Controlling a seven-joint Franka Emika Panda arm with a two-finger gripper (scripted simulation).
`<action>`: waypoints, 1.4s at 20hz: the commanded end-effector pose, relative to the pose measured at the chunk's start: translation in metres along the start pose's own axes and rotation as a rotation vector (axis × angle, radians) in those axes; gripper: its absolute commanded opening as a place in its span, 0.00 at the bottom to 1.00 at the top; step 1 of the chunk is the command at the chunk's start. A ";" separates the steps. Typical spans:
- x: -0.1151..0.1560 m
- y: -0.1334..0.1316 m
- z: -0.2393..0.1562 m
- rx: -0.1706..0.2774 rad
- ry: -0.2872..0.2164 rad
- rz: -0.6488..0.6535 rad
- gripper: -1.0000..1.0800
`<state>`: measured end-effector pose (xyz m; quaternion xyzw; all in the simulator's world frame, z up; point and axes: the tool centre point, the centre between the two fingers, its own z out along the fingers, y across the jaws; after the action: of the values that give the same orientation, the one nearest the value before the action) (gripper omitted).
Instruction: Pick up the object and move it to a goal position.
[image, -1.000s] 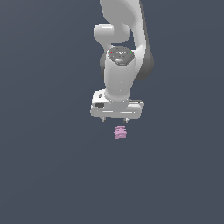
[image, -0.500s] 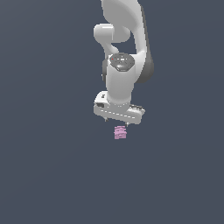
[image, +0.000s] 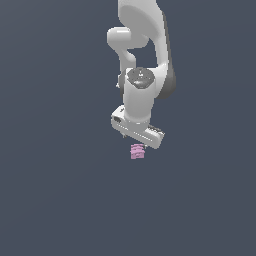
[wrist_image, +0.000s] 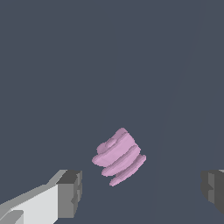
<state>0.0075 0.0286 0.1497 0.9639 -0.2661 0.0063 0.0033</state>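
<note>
The object (image: 137, 151) is a tiny pale pink ridged block lying on the dark grey floor. In the exterior view my white gripper (image: 137, 143) hangs straight over it, the hand turned at a slant, and its fingers are too small to make out there. In the wrist view the object (wrist_image: 119, 157) lies between my two grey fingertips (wrist_image: 70, 192), which stand far apart on either side without touching it. The gripper (wrist_image: 142, 190) is open and holds nothing.
A plain dark grey floor (image: 60, 200) fills both views. The white arm (image: 142, 45) rises above the gripper to the top of the exterior view. No other object shows.
The hand has come down closer to the pink object and has twisted about its axis, so it now sits at a slant. The object has not moved.
</note>
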 end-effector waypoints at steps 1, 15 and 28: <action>-0.002 -0.001 0.005 0.001 -0.002 0.070 0.96; -0.013 -0.004 0.030 0.002 -0.012 0.451 0.96; -0.021 -0.005 0.050 -0.002 -0.015 0.777 0.96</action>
<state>-0.0070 0.0432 0.1014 0.8014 -0.5981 -0.0002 -0.0005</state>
